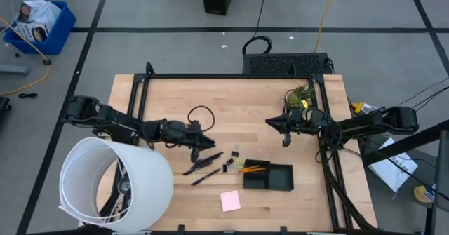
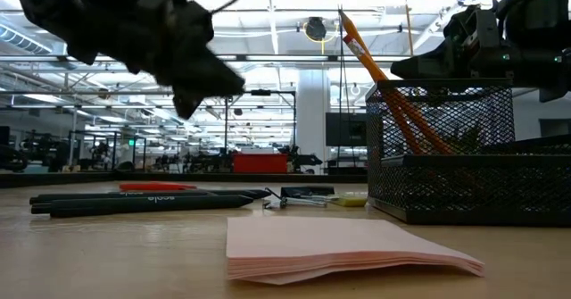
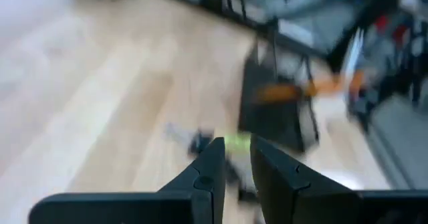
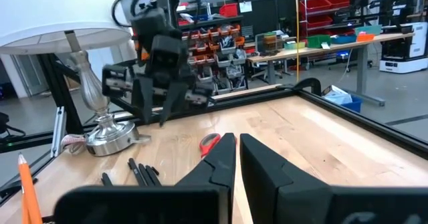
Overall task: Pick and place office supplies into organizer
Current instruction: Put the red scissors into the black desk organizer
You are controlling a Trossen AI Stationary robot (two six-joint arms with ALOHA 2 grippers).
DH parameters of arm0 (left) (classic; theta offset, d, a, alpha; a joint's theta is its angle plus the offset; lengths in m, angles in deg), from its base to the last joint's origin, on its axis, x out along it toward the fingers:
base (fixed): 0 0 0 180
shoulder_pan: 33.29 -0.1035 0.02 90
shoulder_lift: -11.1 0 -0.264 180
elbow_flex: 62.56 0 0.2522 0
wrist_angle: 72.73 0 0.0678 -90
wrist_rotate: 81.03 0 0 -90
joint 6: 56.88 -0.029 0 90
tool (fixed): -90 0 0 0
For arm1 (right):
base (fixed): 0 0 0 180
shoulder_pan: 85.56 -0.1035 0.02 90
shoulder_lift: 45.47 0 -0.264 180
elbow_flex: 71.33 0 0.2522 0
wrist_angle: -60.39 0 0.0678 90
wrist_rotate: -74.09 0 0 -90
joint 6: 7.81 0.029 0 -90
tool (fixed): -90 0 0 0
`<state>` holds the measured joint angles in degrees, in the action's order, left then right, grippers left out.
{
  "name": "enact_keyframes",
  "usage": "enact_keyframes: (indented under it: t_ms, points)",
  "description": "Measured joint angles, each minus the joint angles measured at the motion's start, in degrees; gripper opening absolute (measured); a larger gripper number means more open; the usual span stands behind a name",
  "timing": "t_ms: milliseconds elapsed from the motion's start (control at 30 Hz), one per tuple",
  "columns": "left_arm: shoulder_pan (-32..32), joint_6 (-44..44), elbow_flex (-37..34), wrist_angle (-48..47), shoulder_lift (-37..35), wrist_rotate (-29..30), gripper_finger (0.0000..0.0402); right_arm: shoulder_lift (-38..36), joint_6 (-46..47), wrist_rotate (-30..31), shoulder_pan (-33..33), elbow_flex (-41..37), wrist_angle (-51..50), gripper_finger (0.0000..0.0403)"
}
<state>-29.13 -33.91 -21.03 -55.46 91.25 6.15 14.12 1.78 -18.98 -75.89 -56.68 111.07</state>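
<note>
The organizer (image 1: 279, 179), a low black mesh tray, stands near the table's front middle; two orange pencils lean in its left compartment. Left of it on the wood lie black pens (image 1: 203, 165) and small black clips (image 1: 231, 162). The pink sticky-note pad (image 1: 230, 200) lies flat nearer the front edge. The red scissor handles (image 4: 209, 142) show on the table under my left gripper (image 1: 202, 142), which hovers above the pens with a narrow gap between its fingers and nothing in it. My right gripper (image 1: 284, 131) hangs shut and empty over the right half of the table.
A big white lampshade (image 1: 116, 186) on a silver lamp base (image 4: 110, 134) fills the front left corner. A small green plant (image 1: 299, 95) stands at the back right. A black frame rail (image 1: 224, 77) runs along the table's far edge and sides. Bare wood lies between the grippers.
</note>
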Motion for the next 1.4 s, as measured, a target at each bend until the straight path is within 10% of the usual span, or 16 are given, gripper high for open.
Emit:
enact_keyframes:
  t_ms: [467, 800, 1400]
  points:
    - [-11.5, -27.8, 0.3, -28.3, -1.1, -8.9, 0.0095, 0.0, 0.0, 0.0, 0.0, 0.0, 0.0, 0.0018]
    - [-12.2, -16.6, 4.7, -53.0, -8.8, -3.7, 0.0226, 0.0, 0.0, 0.0, 0.0, 0.0, 0.0, 0.0018]
    - [-12.0, -18.7, 4.7, -61.1, -8.9, -4.2, 0.0234, 0.0, 0.0, 0.0, 0.0, 0.0, -0.5, 0.0018]
